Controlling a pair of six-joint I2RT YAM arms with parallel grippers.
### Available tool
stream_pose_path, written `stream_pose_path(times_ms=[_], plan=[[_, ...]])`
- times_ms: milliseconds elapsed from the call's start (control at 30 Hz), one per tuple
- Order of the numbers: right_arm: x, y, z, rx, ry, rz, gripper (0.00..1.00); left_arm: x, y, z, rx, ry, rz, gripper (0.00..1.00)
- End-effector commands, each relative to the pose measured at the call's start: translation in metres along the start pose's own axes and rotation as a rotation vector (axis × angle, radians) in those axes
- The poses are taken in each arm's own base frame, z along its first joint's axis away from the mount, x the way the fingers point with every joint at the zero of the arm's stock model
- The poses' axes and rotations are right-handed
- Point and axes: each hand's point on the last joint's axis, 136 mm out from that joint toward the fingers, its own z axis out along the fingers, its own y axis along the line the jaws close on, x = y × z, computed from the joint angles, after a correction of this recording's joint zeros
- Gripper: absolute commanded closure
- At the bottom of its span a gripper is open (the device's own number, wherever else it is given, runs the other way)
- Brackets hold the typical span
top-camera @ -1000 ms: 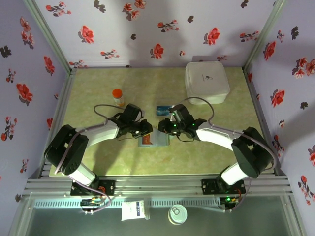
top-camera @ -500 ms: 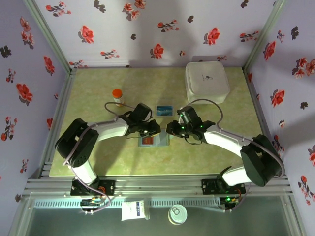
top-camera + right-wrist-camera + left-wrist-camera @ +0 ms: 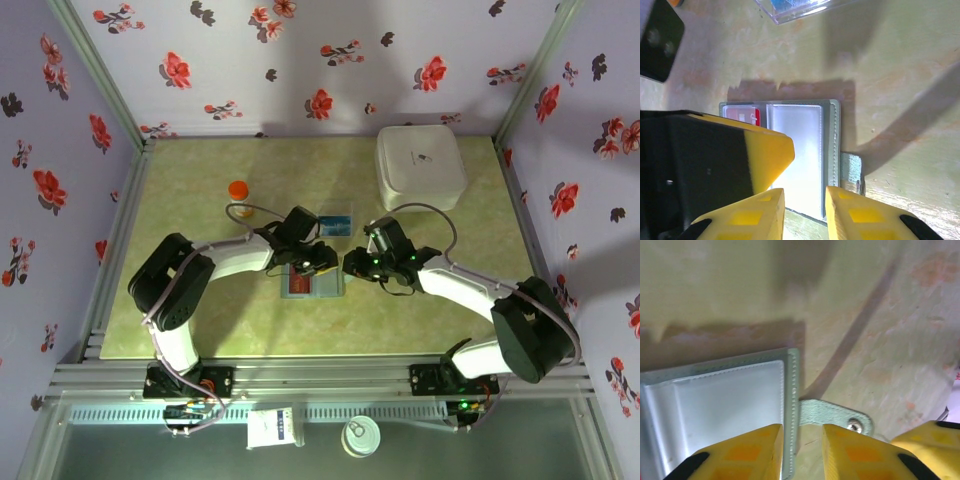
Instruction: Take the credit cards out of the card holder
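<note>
Card holder lies open near the middle of the table, a red credit card in one pocket; your left gripper and right gripper both sit over it, jaws narrowly parted.

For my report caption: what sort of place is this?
Probably a robot test booth: flowered walls enclose a small green table, with two robot arms bolted to a metal frame at its near edge.

Yellow fingers — black-and-white arms.
</note>
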Motion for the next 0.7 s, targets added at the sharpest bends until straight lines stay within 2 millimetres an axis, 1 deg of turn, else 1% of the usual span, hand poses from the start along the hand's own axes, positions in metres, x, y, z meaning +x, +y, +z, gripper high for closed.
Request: stream_pose_path(times_ms=[0,200,433,567,667], plan=[[-0.002,0.004,-0.005,-0.004,0.012,-0.023,0.72,-0.004,-0.008,0.002,-0.004,0.003,-0.003,0.72],[-0.001,0.007,0.002,-0.021,0.033,0.003,0.72,-0.006,-0.010,-0.001,-0.015,0.005,0.015,0.70],[0.001,0.011,0.020,-0.023,0.056,0.040,0.73,-0.010,0.004,-0.015,-0.024,-0.003,0.023,0.70],[0.001,0.024,0.034,-0.017,0.070,0.028,0.73,-0.012,0.014,-0.029,-0.017,-0.017,0.026,0.70],[0.002,0.037,0.048,-0.015,0.093,0.008,0.73,-0.014,0.029,-0.038,-0.024,-0.029,0.012,0.70]])
